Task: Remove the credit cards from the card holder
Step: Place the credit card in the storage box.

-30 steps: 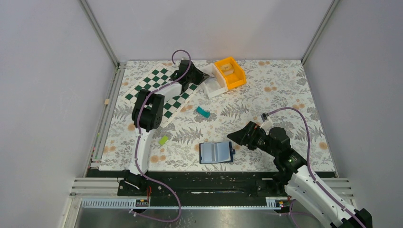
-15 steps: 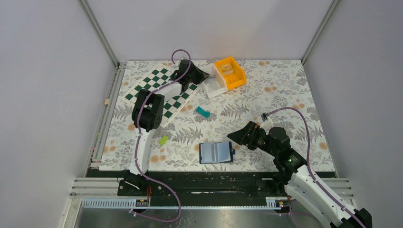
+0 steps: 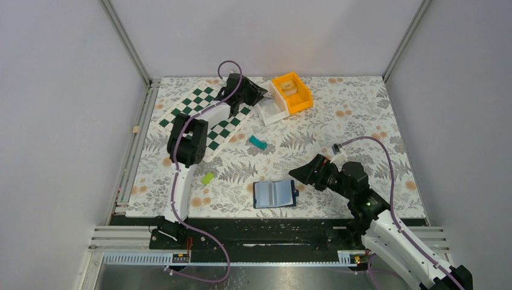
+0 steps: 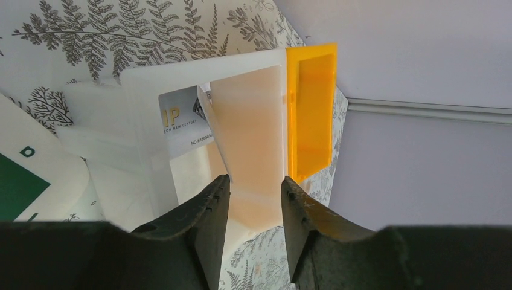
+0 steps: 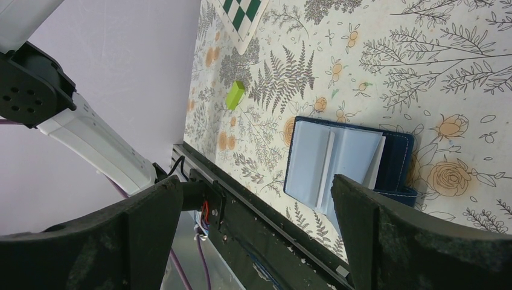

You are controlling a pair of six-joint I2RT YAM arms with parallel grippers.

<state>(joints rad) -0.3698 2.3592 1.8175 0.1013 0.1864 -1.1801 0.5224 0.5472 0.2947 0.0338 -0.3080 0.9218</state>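
The card holder (image 3: pixel 275 193), a navy wallet, lies open flat near the table's front edge, pale blue inner panels up. It also shows in the right wrist view (image 5: pixel 395 160), with a whitish card edge (image 5: pixel 377 167) sticking up from its right pocket. My right gripper (image 3: pixel 299 173) is open wide and empty, hovering just right of the wallet (image 5: pixel 256 187). My left gripper (image 3: pixel 259 93) is open and empty at the white bin (image 3: pixel 273 110). In the left wrist view (image 4: pixel 253 181) a whitish-grey credit card (image 4: pixel 181 124) with printed text lies inside that bin (image 4: pixel 145 96).
An orange bin (image 3: pixel 293 92) stands against the white bin at the back, also in the left wrist view (image 4: pixel 311 109). A green chessboard mat (image 3: pixel 199 112) lies back left. A teal block (image 3: pixel 258 142) and a green block (image 3: pixel 208 178) lie on the floral cloth.
My left gripper has opened a little at the white bin. The right arm and the wallet have not moved.
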